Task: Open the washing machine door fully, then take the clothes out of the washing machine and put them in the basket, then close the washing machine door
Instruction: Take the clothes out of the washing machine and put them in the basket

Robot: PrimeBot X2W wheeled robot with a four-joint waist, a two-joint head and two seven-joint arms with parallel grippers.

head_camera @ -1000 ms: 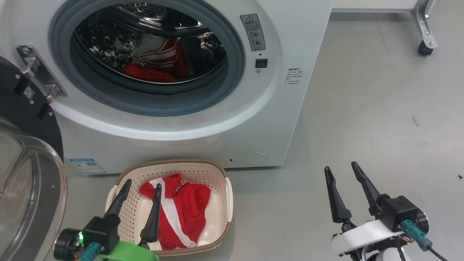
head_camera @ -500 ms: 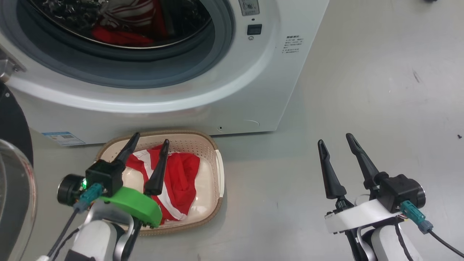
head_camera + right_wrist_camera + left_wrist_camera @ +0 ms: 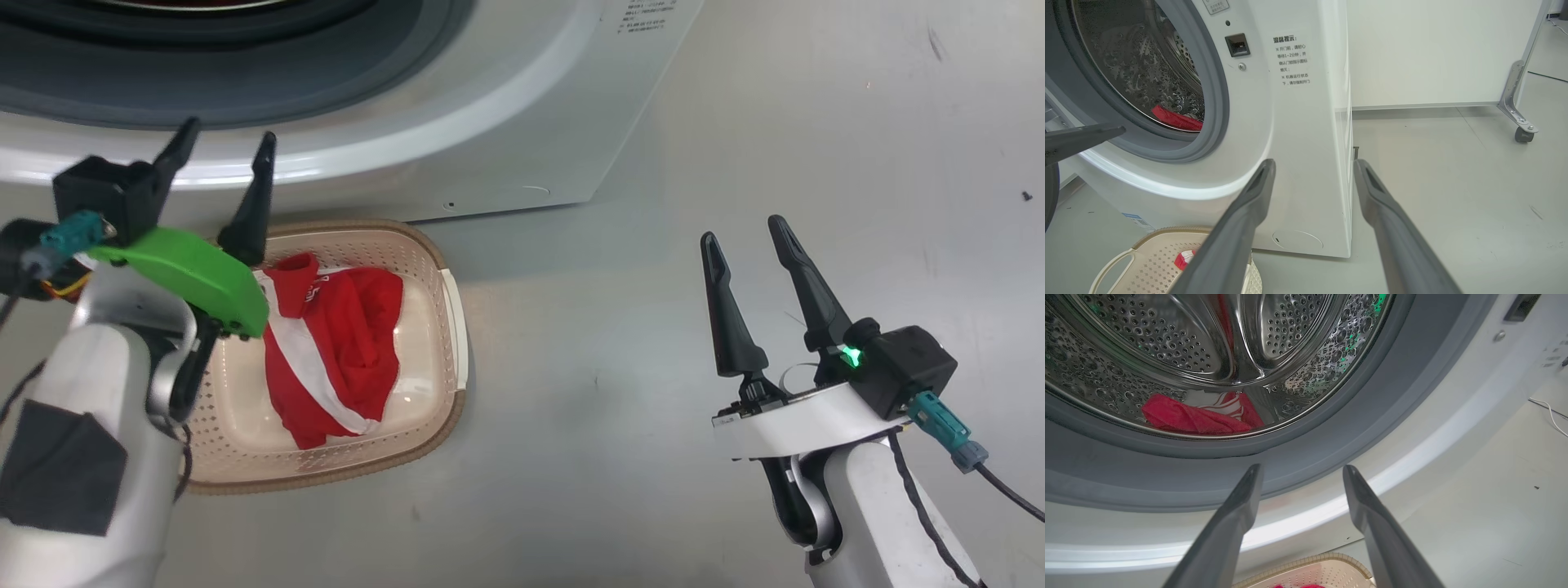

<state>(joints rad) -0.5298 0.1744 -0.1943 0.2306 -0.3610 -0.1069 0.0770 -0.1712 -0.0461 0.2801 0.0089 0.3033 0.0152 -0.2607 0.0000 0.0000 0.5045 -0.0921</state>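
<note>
The white washing machine (image 3: 506, 122) stands open, and its steel drum (image 3: 1167, 355) holds red clothes with white stripes (image 3: 1192, 418), also seen as red clothes (image 3: 1175, 118) from the right wrist. A dark curved sliver at the far left looks like the washing machine door (image 3: 1049, 196). On the floor in front sits the cream basket (image 3: 445, 269) with a red and white garment (image 3: 343, 343) inside. My left gripper (image 3: 229, 135) is open and empty above the basket's far edge, pointing at the drum's grey rim (image 3: 1302, 468). My right gripper (image 3: 741, 230) is open and empty over the floor.
Bare grey floor (image 3: 816, 122) stretches to the right of the machine. A metal frame leg on a castor (image 3: 1521, 130) stands at the back right by the white wall. A thin white cable (image 3: 1551, 416) lies on the floor.
The head camera has tipped down, so the drum has slid out of the top. My left gripper has moved from over the basket to the drum's lower rim. Both grippers stay open.
</note>
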